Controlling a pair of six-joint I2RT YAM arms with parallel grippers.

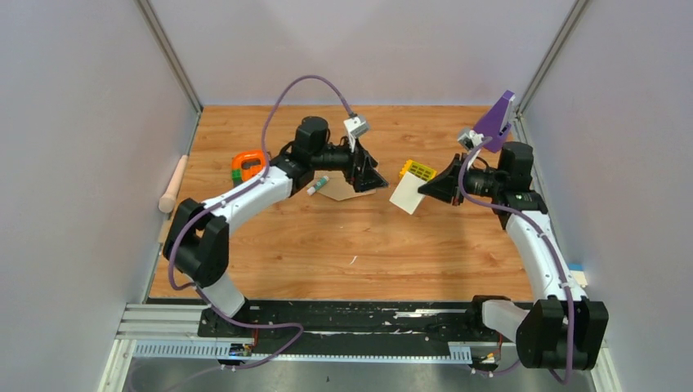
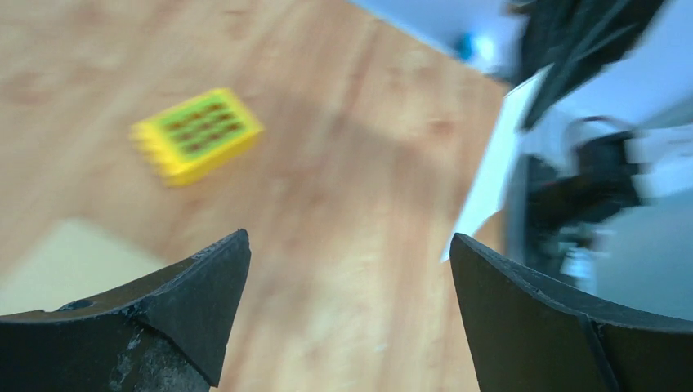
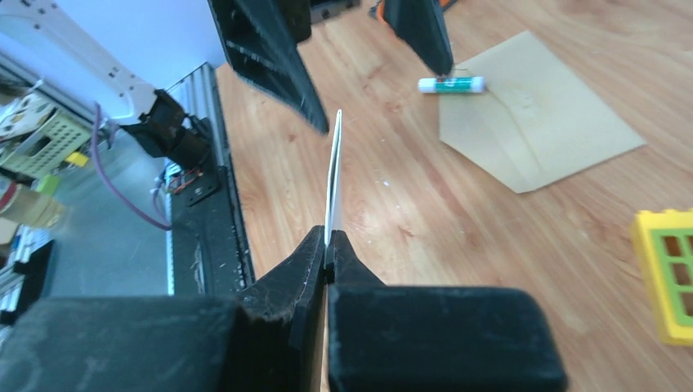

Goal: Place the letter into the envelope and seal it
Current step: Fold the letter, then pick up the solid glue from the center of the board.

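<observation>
At the far left edge of the table (image 1: 327, 253) a pale wooden roller (image 1: 173, 186) is lying by the wall, and an orange and green item (image 1: 248, 166) is sitting further in; it is too small to identify. Moving right, a glue stick (image 1: 319, 186) is resting just beside the envelope (image 1: 342, 194), which is lying flat on the wood with its pointed flap spread open. The left gripper (image 1: 374, 178) is hovering over the envelope's right end with its jaws spread wide and nothing between them, and it is hiding part of the envelope from above. A yellow block (image 1: 418, 171) is sitting beyond it.

Further right, the letter (image 1: 406, 196) is hanging in the air between the two arms, clear of the table, and the right gripper (image 1: 433, 186) is pinching it by one edge.

The sheet is looking light and thin, so it is likely to bend or crease; a hold near an edge seems best. The left wrist view is blurring, and the letter's printing is not showing anywhere. Whether the sheet is folded is hard to tell.
</observation>
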